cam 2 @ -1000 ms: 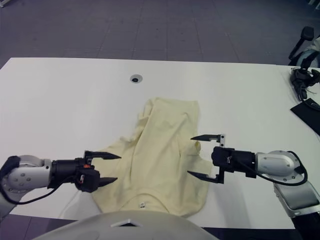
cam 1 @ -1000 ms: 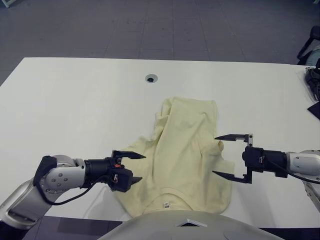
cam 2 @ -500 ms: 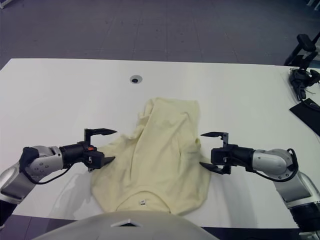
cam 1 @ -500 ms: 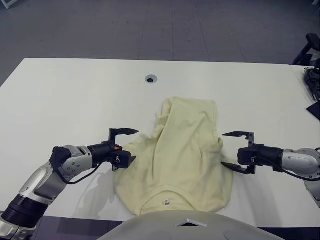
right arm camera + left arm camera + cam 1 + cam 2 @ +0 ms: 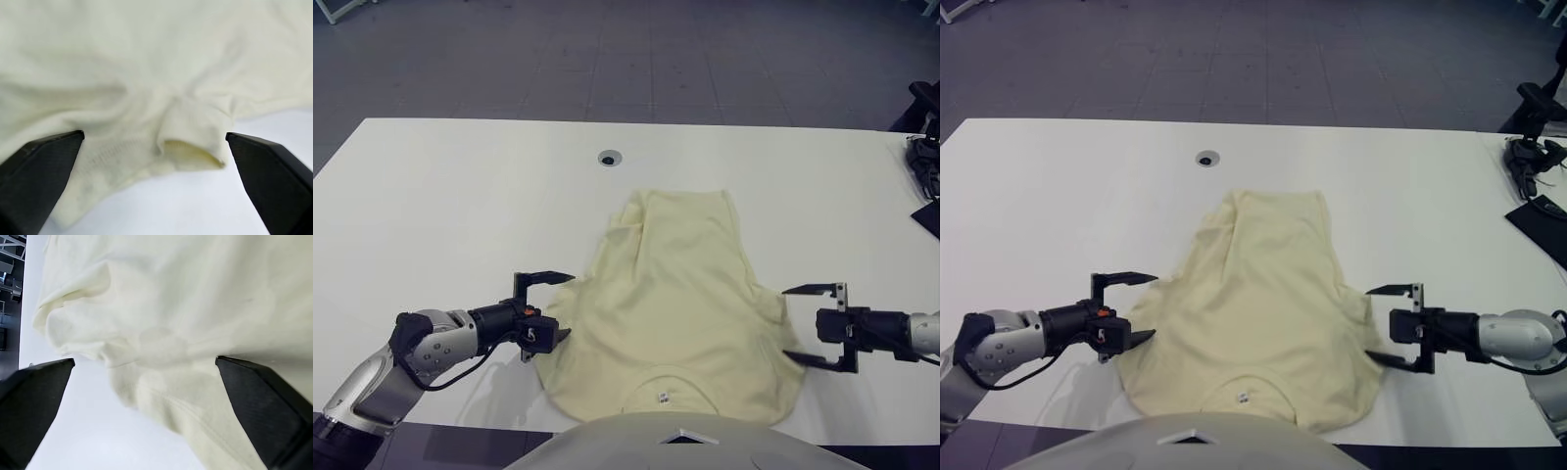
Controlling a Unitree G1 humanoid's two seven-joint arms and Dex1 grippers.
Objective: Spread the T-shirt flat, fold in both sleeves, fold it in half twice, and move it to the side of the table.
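Shirt (image 5: 671, 294): pale yellow soft knit, rumpled, on bench (image 5: 460, 196) at near edge, collar (image 5: 658, 375) nearest. Small white label (image 5: 661, 398) in collar, print too small to read. Left gripper (image 5: 570, 305) released, jaws wide at shirt's left edge. Right gripper (image 5: 786, 323) released, jaws wide at right edge. Bench white, smooth. Round grommet (image 5: 608, 158) beyond shirt.

The pale yellow T-shirt (image 5: 675, 304) lies rumpled on the white bench (image 5: 460, 196) (collar at the near edge); left hand (image 5: 570, 305) and right hand (image 5: 784, 323) flank it, fingers spread.
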